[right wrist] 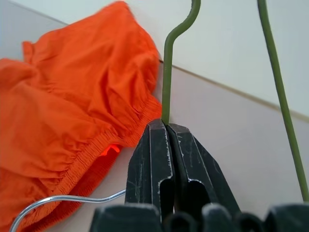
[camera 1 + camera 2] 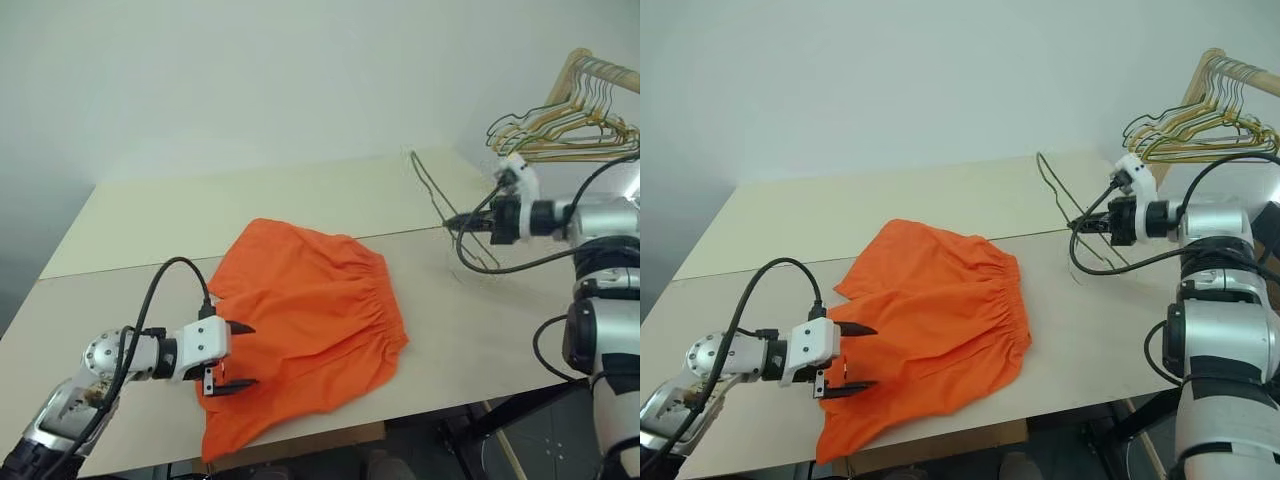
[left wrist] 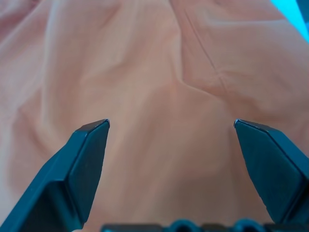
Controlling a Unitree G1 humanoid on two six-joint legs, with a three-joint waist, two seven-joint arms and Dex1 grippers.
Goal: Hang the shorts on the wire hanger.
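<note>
The orange shorts lie spread flat on the table, their gathered waistband toward the right. My left gripper is open over their near left part, one finger on each side of the fabric and nothing clamped. The thin dark green wire hanger is lifted above the table at the right, beyond the waistband. My right gripper is shut on the wire hanger, and the wire rises from between its closed fingertips.
A bunch of gold and green hangers hangs on a wooden rail at the far right. The beige table has a seam running across it behind the shorts, and its near edge lies just below the shorts' hem.
</note>
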